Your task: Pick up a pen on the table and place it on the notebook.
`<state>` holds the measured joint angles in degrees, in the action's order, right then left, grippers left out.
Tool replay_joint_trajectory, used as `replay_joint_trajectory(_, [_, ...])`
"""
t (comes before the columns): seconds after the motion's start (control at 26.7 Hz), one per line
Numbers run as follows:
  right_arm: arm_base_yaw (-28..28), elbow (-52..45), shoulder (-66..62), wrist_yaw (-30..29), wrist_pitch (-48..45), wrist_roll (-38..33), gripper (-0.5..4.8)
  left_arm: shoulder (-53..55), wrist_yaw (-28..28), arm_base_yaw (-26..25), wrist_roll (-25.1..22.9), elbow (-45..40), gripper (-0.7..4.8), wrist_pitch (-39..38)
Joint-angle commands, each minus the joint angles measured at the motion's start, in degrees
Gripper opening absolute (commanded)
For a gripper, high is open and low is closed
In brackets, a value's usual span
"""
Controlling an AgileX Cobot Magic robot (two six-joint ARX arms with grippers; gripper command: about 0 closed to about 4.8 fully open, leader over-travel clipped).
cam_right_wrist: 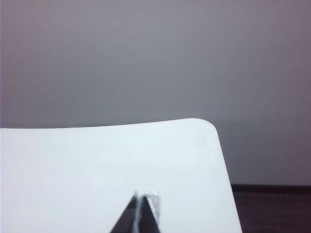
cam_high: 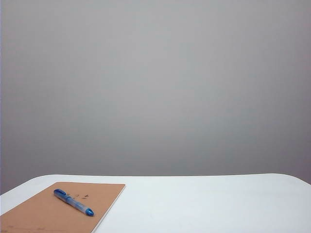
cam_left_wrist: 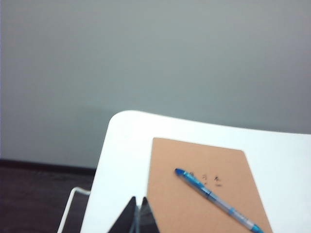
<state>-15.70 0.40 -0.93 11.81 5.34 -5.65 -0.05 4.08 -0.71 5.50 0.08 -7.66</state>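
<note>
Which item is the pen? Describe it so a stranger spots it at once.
On the white table, look at the near left corner, where a tan notebook lies flat. The pen rests diagonally on its cover, just beside the small dark print. It is the only slim blue thing there, with a dark blue end and clear barrel.

Blue pen (cam_high: pixel 73 202) diagonally atop tan notebook (cam_high: pixel 43 213)
</note>
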Motion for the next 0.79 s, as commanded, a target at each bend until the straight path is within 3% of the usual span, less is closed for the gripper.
replay_joint_trajectory(0.04, [0.0,-0.3,0.0,0.1,-0.8,0.1,-0.01,0.1,2.9,0.0,-1.4,0.3,-0.04,1.7])
replay_joint_trajectory(0.22, [0.0,-0.3,0.0,1.7,2.9,0.1,-0.02,0.1,2.6,0.0,-2.5,0.3,0.33,-2.5])
replay_joint_trajectory(0.41, [0.1,-0.3,-0.2,5.2,3.6,1.2,-0.02,0.1,1.5,-0.1,-2.3,0.3,0.25,-2.6])
replay_joint_trajectory(0.79, [0.0,-0.3,-0.2,3.5,3.6,1.2,-0.01,0.1,1.3,0.0,-2.1,0.3,0.26,-2.5])
